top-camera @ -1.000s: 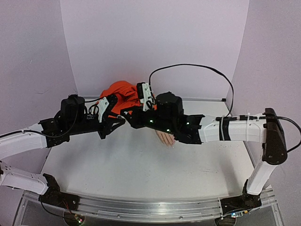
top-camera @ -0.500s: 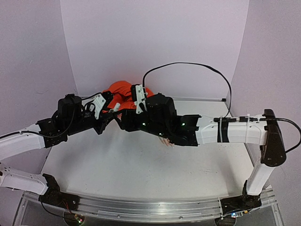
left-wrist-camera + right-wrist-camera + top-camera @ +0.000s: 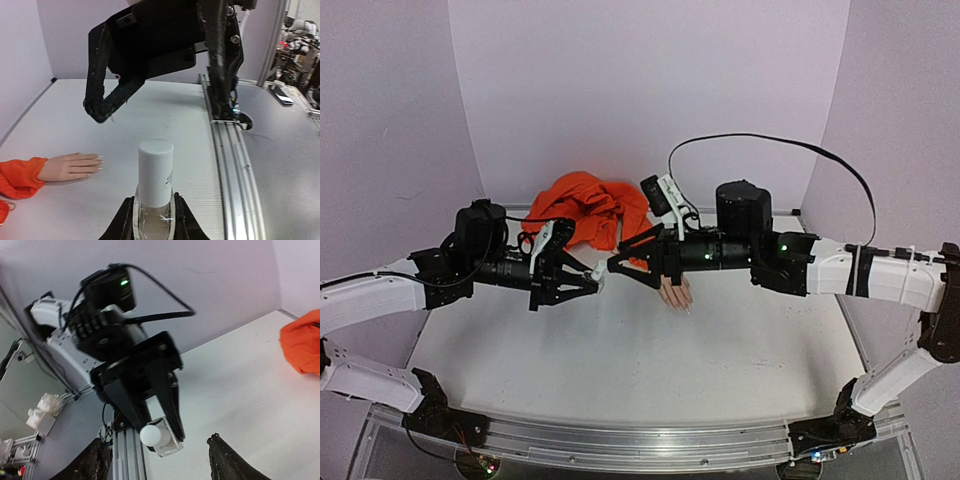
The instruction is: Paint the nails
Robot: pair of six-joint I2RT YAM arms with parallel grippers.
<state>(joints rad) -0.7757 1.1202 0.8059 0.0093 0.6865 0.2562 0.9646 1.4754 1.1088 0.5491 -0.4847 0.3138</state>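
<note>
bottle (image 3: 155,176), clear with a white cap, sits clenched in the left gripper (image 3: 154,220) facing the released, empty right gripper (image 3: 620,270), while the nails (image 3: 98,162) tip the orange-sleeved mannequin hand (image 3: 70,166) lying flat on the white table (image 3: 165,115).

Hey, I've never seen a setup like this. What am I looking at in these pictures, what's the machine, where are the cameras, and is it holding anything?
These are two robot arms bolted to a white table. One picture looks down from above and behind them. The other two come from a small camera on each wrist. On the table lies a mannequin hand in an orange sleeve, with tiny pale nails. The left tool is shut on a small clear bottle with a white cap. The right tool is open, facing that cap, and holds nothing.
</note>
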